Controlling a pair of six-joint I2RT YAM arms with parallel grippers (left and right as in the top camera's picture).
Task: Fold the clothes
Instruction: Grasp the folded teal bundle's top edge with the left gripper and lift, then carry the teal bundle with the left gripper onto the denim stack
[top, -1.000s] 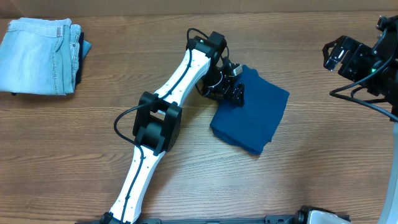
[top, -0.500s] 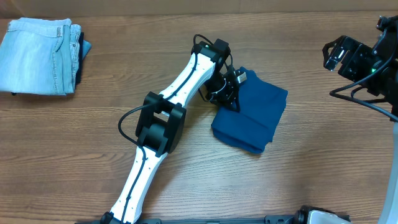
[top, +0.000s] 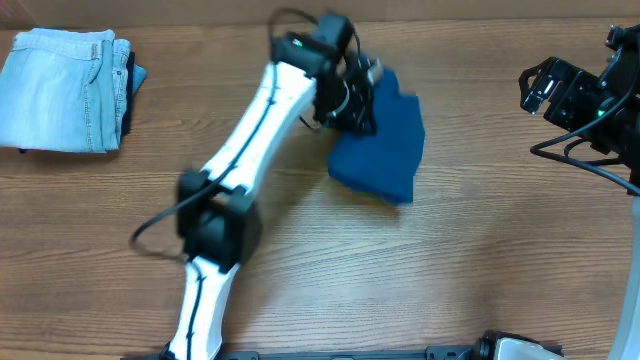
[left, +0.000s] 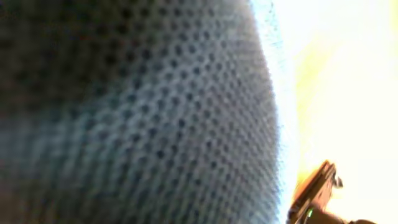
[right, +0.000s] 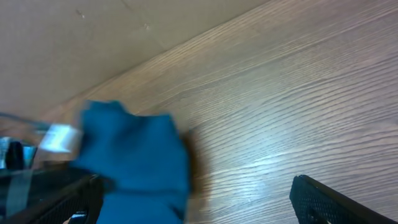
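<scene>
The clothes (top: 385, 150), a deep teal-blue shirt folded into a compact bundle, hang blurred above the wooden table right of centre. My left gripper (top: 358, 100) is at the bundle's far left corner, shut on the fabric. In the left wrist view, dark knit fabric (left: 124, 112) fills the left two-thirds of the frame. My right gripper (top: 542, 88) hovers near the table's right edge, well clear of the shirt. Its two black fingers (right: 329, 199) stand wide apart with nothing between them. The shirt (right: 134, 155) shows blurred at the left of the right wrist view.
A folded pair of pale light-blue jeans (top: 65, 88) lies at the far left corner of the table. The left arm's white links (top: 235, 160) stretch diagonally from the front edge to the shirt. Bare wood (top: 480, 260) lies in front of the shirt.
The left gripper closed on the shirt's corner and rose and moved towards the far edge, carrying the bundle with it. The right arm has not moved.
</scene>
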